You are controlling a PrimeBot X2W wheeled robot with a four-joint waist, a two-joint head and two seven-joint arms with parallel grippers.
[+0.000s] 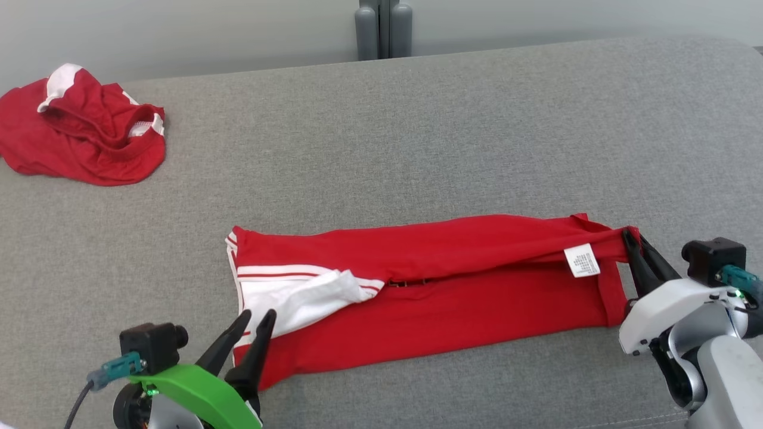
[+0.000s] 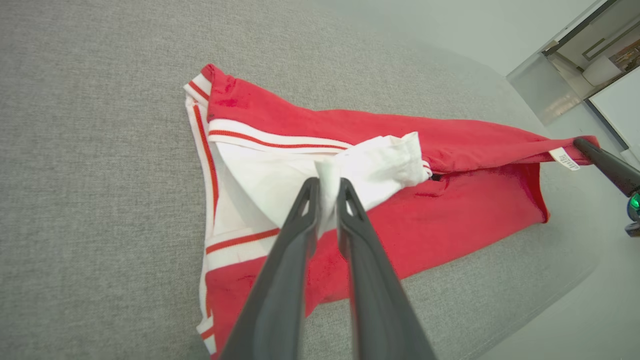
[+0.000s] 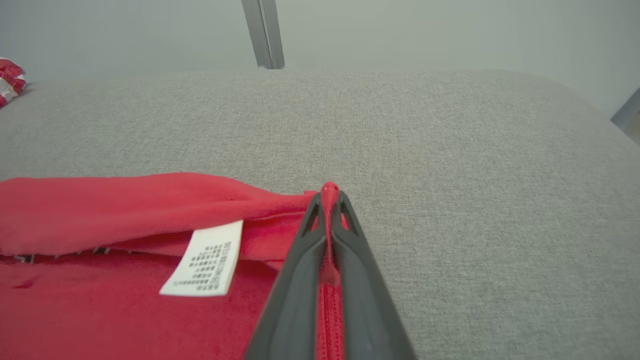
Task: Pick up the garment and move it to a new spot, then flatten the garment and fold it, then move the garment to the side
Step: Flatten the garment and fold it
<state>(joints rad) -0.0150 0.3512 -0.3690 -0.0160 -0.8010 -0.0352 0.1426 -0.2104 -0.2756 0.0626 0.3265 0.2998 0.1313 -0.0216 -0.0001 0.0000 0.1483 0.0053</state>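
Note:
The garment (image 1: 453, 286) is red with white striped trim and lies as a long band across the grey padded surface (image 1: 417, 131). A white sleeve (image 1: 298, 301) is bunched at its left end. My left gripper (image 1: 257, 314) stands at that end with its fingers slightly parted. In the left wrist view a fold of the white sleeve (image 2: 327, 172) still stands up between them at my left gripper (image 2: 327, 182). My right gripper (image 1: 630, 233) is shut on the garment's far right corner, next to a white care label (image 1: 582, 260). The right wrist view shows red cloth pinched at the tips of my right gripper (image 3: 330, 192).
A second red and white garment (image 1: 83, 134) lies crumpled at the far left of the surface. A grey post (image 1: 384, 30) stands behind the back edge. The surface's front edge runs close under both arms.

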